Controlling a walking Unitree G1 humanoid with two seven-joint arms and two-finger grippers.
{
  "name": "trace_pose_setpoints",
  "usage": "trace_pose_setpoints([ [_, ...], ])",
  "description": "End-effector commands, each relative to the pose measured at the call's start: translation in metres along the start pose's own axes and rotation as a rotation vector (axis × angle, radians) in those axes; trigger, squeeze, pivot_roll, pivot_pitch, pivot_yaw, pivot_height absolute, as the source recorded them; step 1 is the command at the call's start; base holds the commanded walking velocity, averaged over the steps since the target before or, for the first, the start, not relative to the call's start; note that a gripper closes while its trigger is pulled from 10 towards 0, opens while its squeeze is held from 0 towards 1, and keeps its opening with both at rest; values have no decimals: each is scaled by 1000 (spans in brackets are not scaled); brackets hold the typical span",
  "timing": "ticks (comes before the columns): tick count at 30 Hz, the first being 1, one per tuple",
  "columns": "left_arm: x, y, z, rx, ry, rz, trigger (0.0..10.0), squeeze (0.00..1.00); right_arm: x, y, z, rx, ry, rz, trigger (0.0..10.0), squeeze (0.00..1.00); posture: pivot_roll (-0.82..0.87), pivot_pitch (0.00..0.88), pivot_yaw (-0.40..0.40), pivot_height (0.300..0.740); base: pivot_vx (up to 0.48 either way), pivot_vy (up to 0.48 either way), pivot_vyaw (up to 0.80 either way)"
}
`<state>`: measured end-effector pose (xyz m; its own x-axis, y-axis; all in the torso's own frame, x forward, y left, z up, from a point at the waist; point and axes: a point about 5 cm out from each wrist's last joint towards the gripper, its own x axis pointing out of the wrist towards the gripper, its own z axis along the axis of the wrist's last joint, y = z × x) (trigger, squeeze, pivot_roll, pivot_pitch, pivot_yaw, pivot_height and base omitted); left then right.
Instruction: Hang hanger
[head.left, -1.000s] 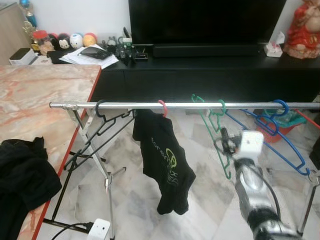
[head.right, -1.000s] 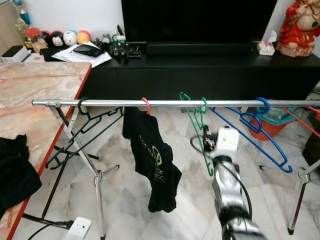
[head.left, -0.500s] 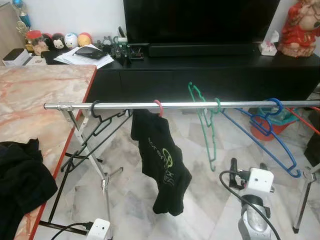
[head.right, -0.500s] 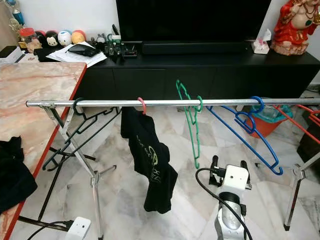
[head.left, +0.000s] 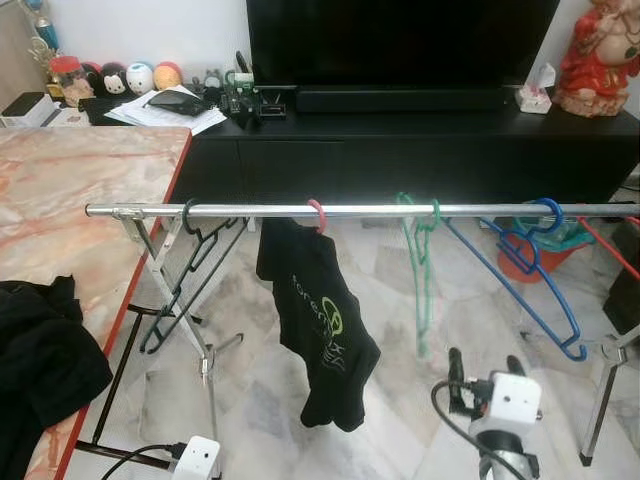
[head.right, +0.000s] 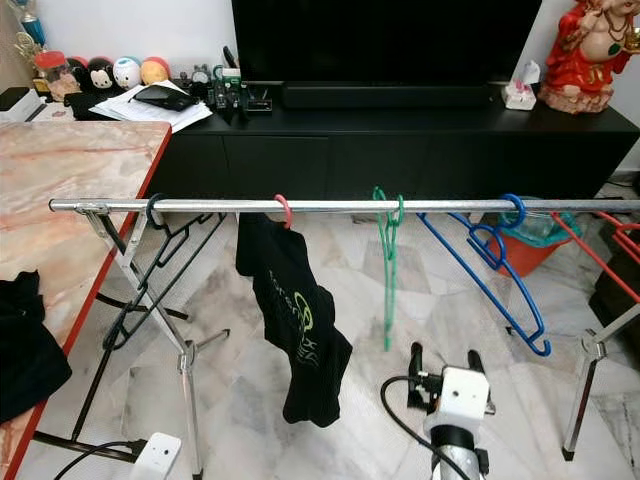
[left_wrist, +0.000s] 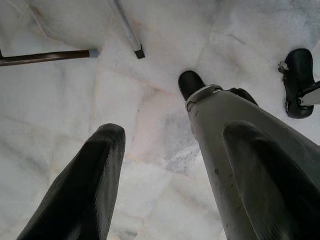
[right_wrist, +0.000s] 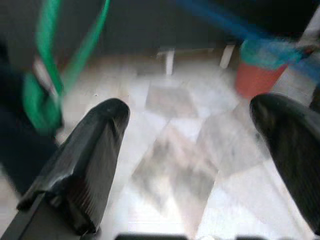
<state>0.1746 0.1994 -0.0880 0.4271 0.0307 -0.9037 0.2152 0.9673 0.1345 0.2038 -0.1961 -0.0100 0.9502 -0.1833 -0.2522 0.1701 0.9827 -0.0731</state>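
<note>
A green hanger (head.left: 421, 268) hangs by its hook on the silver rail (head.left: 250, 211), seen almost edge-on. On the same rail are a black hanger (head.left: 190, 250), a pink hanger carrying a black T-shirt (head.left: 318, 320), and a blue hanger (head.left: 535, 275). My right gripper (head.left: 484, 360) is well below the rail and just right of the green hanger, open and empty. In the right wrist view the green hanger (right_wrist: 47, 75) is blurred beside one finger (right_wrist: 85, 165). My left gripper (left_wrist: 172, 132) hangs open over the marble floor next to my own leg (left_wrist: 225, 130).
A marble table (head.left: 80, 200) at the left holds a heap of black clothes (head.left: 40, 350). The rack's legs (head.left: 205, 350) and the white housing of my left wrist show against the floor. A black TV cabinet (head.left: 420, 150) stands behind, and an orange bucket (right_wrist: 252, 75) is past the rail.
My right gripper has dropped from beside the green hanger to a little lower and back from it. The green hanger, left on the rail, has swung and now hangs straight down.
</note>
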Motion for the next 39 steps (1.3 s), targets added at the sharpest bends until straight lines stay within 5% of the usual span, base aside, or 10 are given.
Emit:
trace_pose_setpoints([
  [1,0,1,-5,10,16,6,10000,0,-5,4,-17,-40,131,45,10000,0,-146,0,-18,740,0,0,0],
  [14,0,-1,-6,12,22,-10,10000,0,1,7,-68,-79,592,75,10000,0,-161,0,-6,740,0,0,0],
  [20,0,-2,-7,5,22,-13,10000,0,-22,7,-94,-49,803,84,10000,0,-141,0,-4,740,0,0,0],
  [22,0,-3,-8,1,23,-15,10000,0,-23,4,-94,-98,806,97,10000,0,-135,0,-6,740,0,0,0],
  [23,0,-2,-9,-6,24,-13,10000,0,-17,-5,-90,14,772,-11,10000,0,-135,0,1,740,0,0,0],
  [25,0,-2,-9,-3,25,-11,10000,0,-15,-12,-88,88,761,-82,10000,0,-153,0,10,740,0,0,0],
  [29,-1,1,-11,57,44,-8,10000,0,-26,-17,-96,54,790,-70,10000,0,-169,0,21,740,0,0,0],
  [39,-1,1,-12,52,43,11,10000,0,-41,-24,-106,140,812,-147,10000,0,-164,0,20,740,0,0,0],
])
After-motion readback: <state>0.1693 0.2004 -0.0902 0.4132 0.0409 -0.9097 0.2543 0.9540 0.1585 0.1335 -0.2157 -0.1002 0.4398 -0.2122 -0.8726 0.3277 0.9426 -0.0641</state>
